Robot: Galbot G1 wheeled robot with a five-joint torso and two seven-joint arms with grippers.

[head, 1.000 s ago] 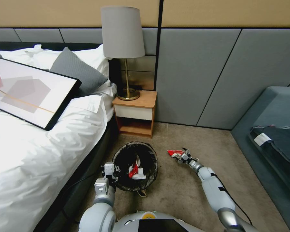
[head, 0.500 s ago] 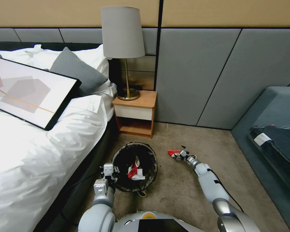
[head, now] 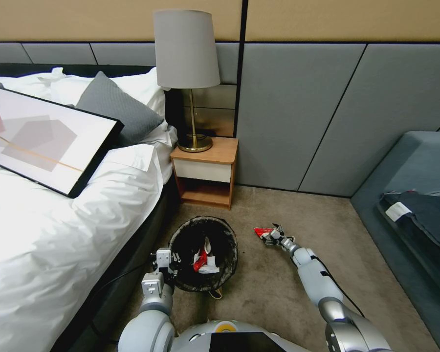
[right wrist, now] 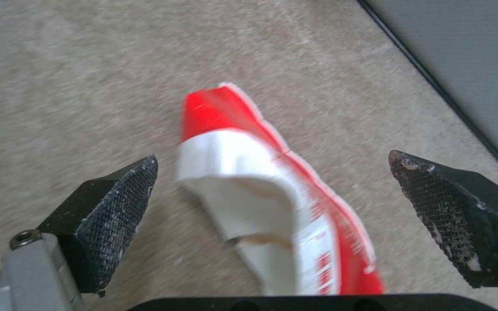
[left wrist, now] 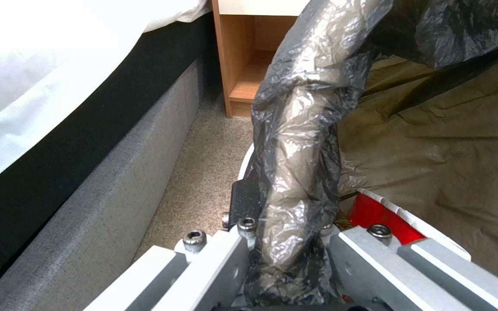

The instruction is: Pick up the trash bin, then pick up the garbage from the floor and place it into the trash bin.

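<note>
The trash bin (head: pixel 220 230), round and lined with a dark bag, stands on the carpet beside the bed with red-and-white litter (head: pixel 204 259) inside. My left gripper (head: pixel 169 262) is shut on the bin's rim; in the left wrist view its fingers (left wrist: pixel 226 255) pinch the bag-covered rim (left wrist: pixel 298 142). A red-and-white wrapper, the garbage (head: pixel 262 231), lies on the floor right of the bin. My right gripper (head: pixel 274 235) is low over it and open; in the right wrist view the wrapper (right wrist: pixel 260 190) lies between the two wide-apart pads (right wrist: pixel 116 207).
A wooden nightstand (head: pixel 206 166) with a lamp (head: pixel 186 54) stands against the padded wall behind the bin. The bed (head: pixel 44 230) with a framed picture (head: pixel 39 137) fills the left. A grey-blue sofa (head: pixel 415 171) is at the right. Open carpet (head: pixel 278 293) lies in front.
My right arm has shifted slightly left and lowered over the wrapper. The bin and left gripper have barely moved.
</note>
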